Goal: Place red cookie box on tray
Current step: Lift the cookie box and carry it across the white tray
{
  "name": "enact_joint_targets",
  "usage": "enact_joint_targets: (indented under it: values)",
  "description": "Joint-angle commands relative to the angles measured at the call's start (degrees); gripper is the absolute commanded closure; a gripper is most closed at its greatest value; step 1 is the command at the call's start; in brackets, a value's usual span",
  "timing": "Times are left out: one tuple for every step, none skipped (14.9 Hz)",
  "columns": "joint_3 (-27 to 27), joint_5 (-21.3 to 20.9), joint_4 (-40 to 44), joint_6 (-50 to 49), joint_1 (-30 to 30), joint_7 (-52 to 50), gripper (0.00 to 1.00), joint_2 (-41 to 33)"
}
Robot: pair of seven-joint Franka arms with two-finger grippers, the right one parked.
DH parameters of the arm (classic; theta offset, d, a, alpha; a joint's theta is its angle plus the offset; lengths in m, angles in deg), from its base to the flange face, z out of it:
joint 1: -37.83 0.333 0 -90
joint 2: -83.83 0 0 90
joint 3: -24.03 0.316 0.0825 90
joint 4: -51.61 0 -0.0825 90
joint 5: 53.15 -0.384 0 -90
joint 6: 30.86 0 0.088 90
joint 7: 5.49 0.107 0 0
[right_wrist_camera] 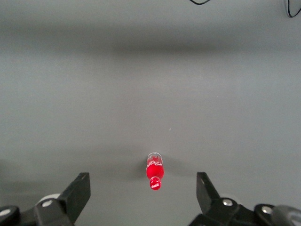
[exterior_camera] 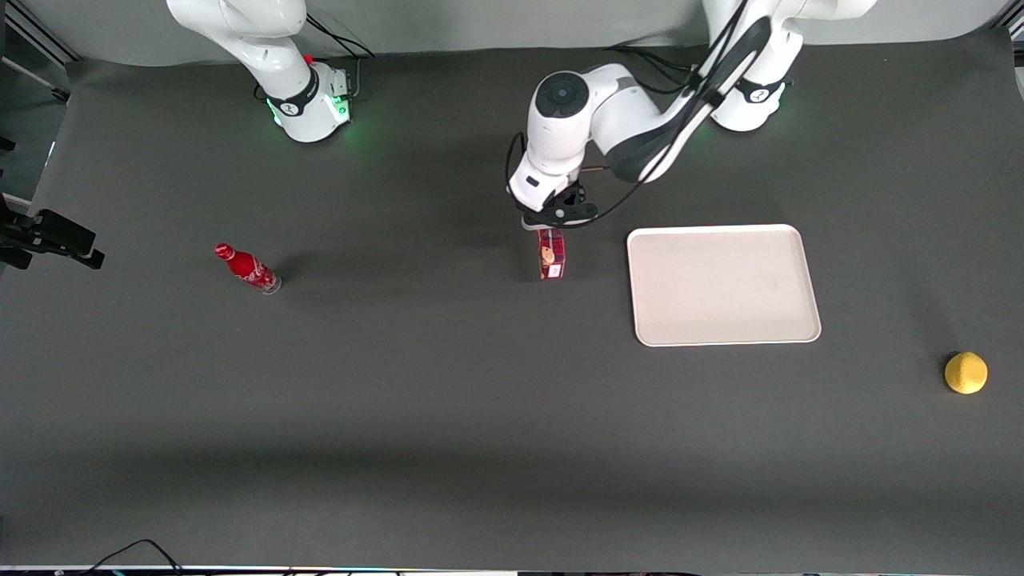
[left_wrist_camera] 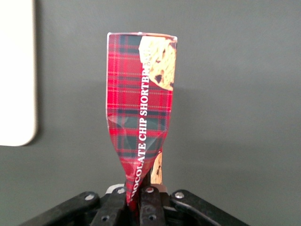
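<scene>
Gripper (exterior_camera: 552,228), frame centre: clamped on crumpled end of red cookie box (exterior_camera: 551,254). Carry level to tray (exterior_camera: 792,320), lower flat, gently.

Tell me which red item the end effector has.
The red cookie box: tartan carton pinched at one end by the end effector, beside the tray. The red bottle stands untouched toward the parked arm's end.

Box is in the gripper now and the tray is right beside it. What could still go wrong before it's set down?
The gripper pinches only one end of the red cookie box, and the carton is visibly crushed there, so it may twist, slip or deform further in transit. The long free end could also catch the low rim of the tray if it is carried across too low.
</scene>
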Motion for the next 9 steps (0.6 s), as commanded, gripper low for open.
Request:
enact_joint_targets:
  values:
    - [5.29, 9.91, 4.72, -12.56, 1.87, 15.58, 1.00, -8.86]
    - [7.23, 10.45, 7.44, -16.69, 2.57, 19.10, 1.00, -9.22]
    - [9.25, 10.46, 9.90, -20.21, 3.01, 22.09, 1.00, -9.22]
    - [11.44, 10.63, 11.93, -23.12, 3.36, 24.65, 1.00, -9.48]
    - [13.55, 10.98, 13.78, -25.50, 3.71, 27.20, 1.00, -10.00]
    - [15.49, 10.81, 15.10, -27.26, 4.07, 29.05, 1.00, -10.53]
    - [17.68, 10.81, 16.24, -28.58, 4.07, 30.28, 1.00, -11.23]
    - [19.97, 10.72, 16.87, -29.03, 4.16, 32.12, 1.00, -11.68]
    - [22.17, 10.72, 17.22, -29.99, 4.42, 35.28, 1.00, -12.29]
